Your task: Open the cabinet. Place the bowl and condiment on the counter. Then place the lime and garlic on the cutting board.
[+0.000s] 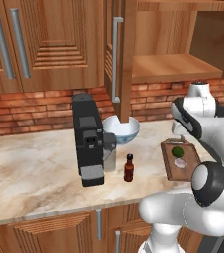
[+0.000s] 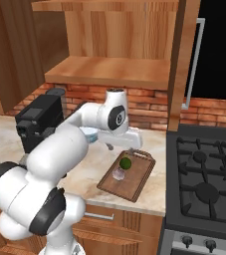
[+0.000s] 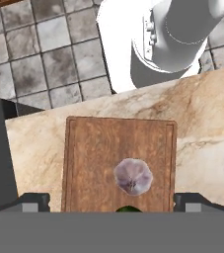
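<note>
You see a matt wooden board (image 3: 121, 148), a glossy marbled stone desk (image 1: 29, 168), rough brick wall (image 1: 29, 111), and a papery-skinned garlic (image 3: 132, 176).

At the bottom of my hand view, the lime (image 3: 127, 209) is cut off, only its top showing.

A red brick wall (image 1: 29, 111) runs behind a pale marble counter (image 1: 29, 173). Wooden upper cupboards (image 1: 44, 44) with long metal handles hang above it, and wooden drawers (image 1: 59, 230) sit below. A black stove (image 2: 209, 184) stands beside the counter. The floor (image 3: 44, 54) is grey stone tile.
</note>
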